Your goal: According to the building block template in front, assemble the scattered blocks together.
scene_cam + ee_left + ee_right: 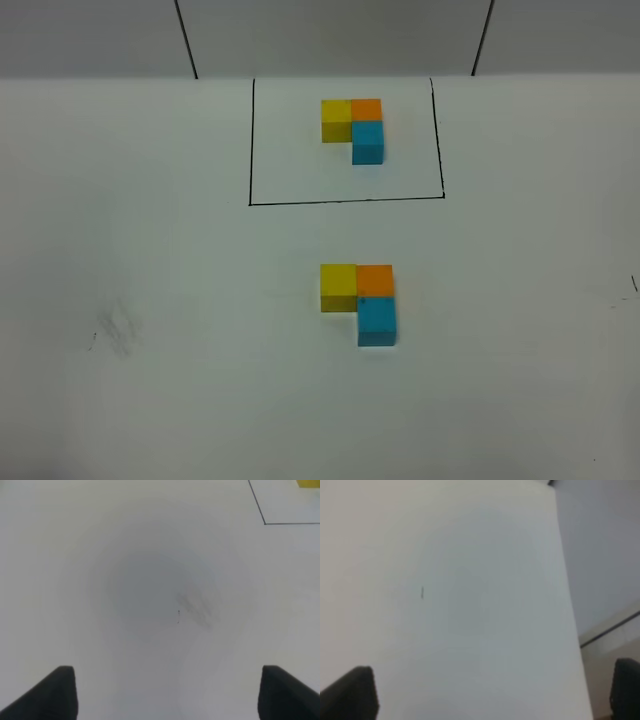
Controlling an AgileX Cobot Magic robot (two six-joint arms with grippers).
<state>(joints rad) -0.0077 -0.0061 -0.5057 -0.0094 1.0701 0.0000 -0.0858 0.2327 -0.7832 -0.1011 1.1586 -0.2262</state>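
Observation:
The template (352,128) is an L of yellow, orange and blue cubes inside a thin black outline (250,150) at the back of the table. Nearer the front, the unframed yellow cube (338,287), orange cube (375,280) and light blue cube (377,321) sit touching in the same L shape. Neither gripper shows in the high view. My left gripper (167,695) is open and empty over bare table with a grey smudge; a corner of the outline (265,523) shows there. My right gripper (495,695) is open and empty near the table's right edge.
A faint grey smudge (118,328) marks the table at the front left. The white table's right edge (567,605) shows in the right wrist view, with the floor beyond it. Two dark lines run up the grey back wall (185,40).

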